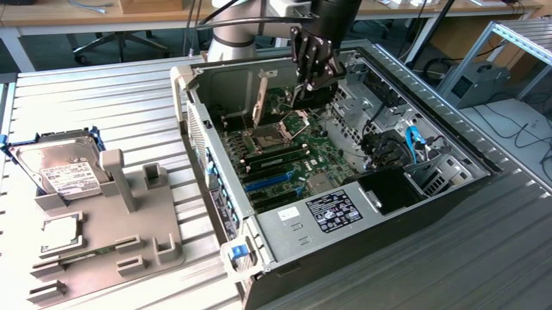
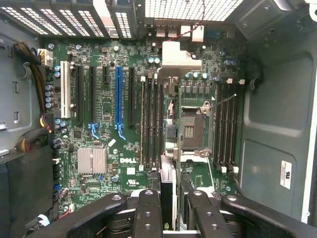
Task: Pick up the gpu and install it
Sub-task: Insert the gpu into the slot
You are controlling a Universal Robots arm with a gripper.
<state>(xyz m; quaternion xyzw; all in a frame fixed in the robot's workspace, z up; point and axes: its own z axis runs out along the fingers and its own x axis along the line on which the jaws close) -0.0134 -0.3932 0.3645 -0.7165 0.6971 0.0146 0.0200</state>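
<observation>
Bright, even daylight — soft shadows, slight wrist-view blur.

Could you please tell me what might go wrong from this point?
1. The tool appears to hold the gpu above the open CPU socket. Descending here could damage the socket.
2. The blue slot lies off to one side between close neighbouring slots, so the card could be misaligned when seated.

Hand (image 2: 167,210) over open PC case, fingers (image 2: 148,213) clamping thin dark gpu (image 2: 167,196) edge-on above green motherboard (image 2: 104,129). Blue slot (image 2: 118,99) among black ones; CPU socket (image 2: 192,129) open; silver heatsink (image 2: 91,160) near Dell logo.
</observation>
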